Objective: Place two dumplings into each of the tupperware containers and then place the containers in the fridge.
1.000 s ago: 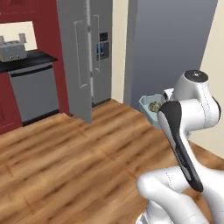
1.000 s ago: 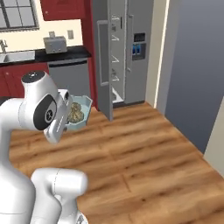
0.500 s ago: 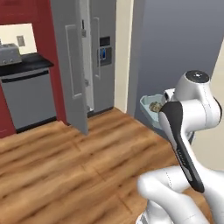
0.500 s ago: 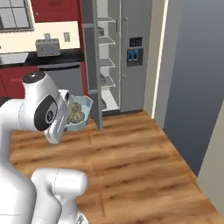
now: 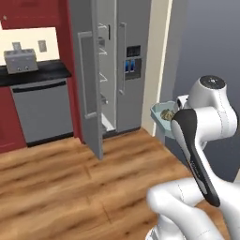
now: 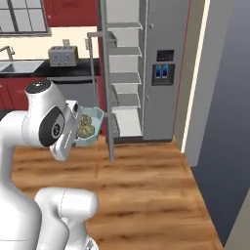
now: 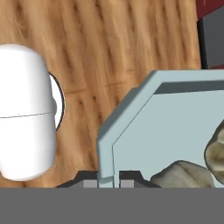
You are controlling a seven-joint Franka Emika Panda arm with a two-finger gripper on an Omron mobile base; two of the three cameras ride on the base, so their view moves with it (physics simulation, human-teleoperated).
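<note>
My gripper is shut on the rim of the small pale blue tupperware container, with the wall pinched between the fingertips. Two olive-tan dumplings lie inside it. In the base views the container hangs in the air beside my arm, its dumplings showing over the rim. The same container sits just left of my elbow. The grey fridge stands ahead. Its left door is swung open, and the white inner shelves are exposed.
Left of the fridge, a black counter carries a toaster above a grey dishwasher set in red cabinets. A sink lies further left. A grey wall closes the right side. Wood floor stretches in front.
The whole picture has shifted: the base has moved, and the fridge now looks larger and more central, its open interior facing me. The container stays in my gripper, unchanged relative to the arm.
</note>
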